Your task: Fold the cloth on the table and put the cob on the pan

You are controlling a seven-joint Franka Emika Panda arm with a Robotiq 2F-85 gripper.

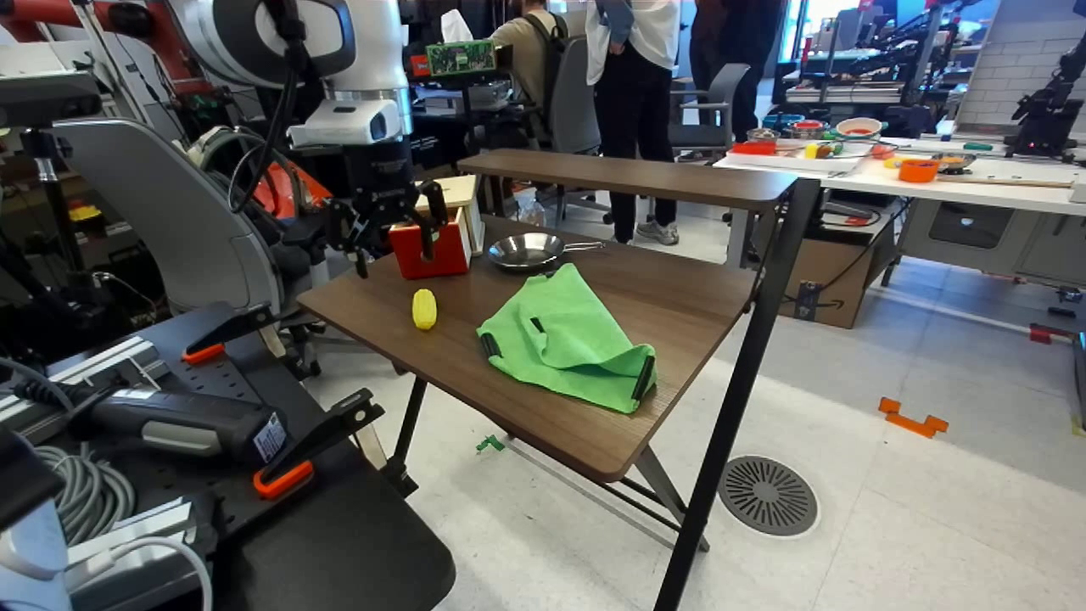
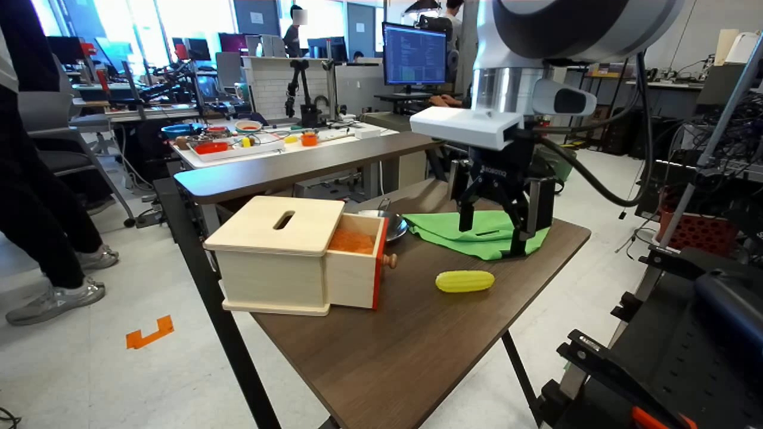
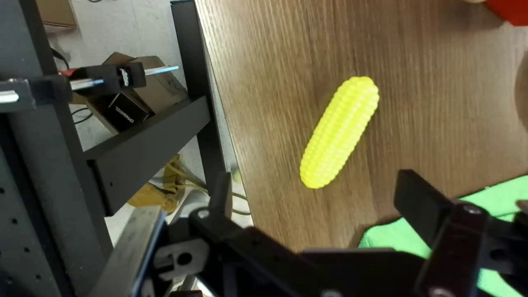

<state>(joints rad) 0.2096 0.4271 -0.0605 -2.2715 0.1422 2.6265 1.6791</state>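
Observation:
A yellow corn cob (image 1: 424,310) lies on the brown table near its edge; it also shows in an exterior view (image 2: 465,281) and the wrist view (image 3: 340,132). The green cloth (image 1: 573,339) lies rumpled, partly folded over, with black strips at its edges; it shows in an exterior view (image 2: 471,233), and part shows in the wrist view (image 3: 394,236). A shiny metal pan (image 1: 526,252) stands behind the cloth, partly hidden in an exterior view (image 2: 396,227). My gripper (image 3: 317,179) is open and empty, fingers apart, above the table near the cob, touching nothing.
A wooden box (image 2: 268,277) with a red-fronted drawer (image 2: 351,280) pulled partly out stands beside the pan. A raised shelf (image 1: 628,176) runs along the table's far side. A black cart (image 1: 356,518) with clamps and a grey chair (image 1: 170,195) stand close by.

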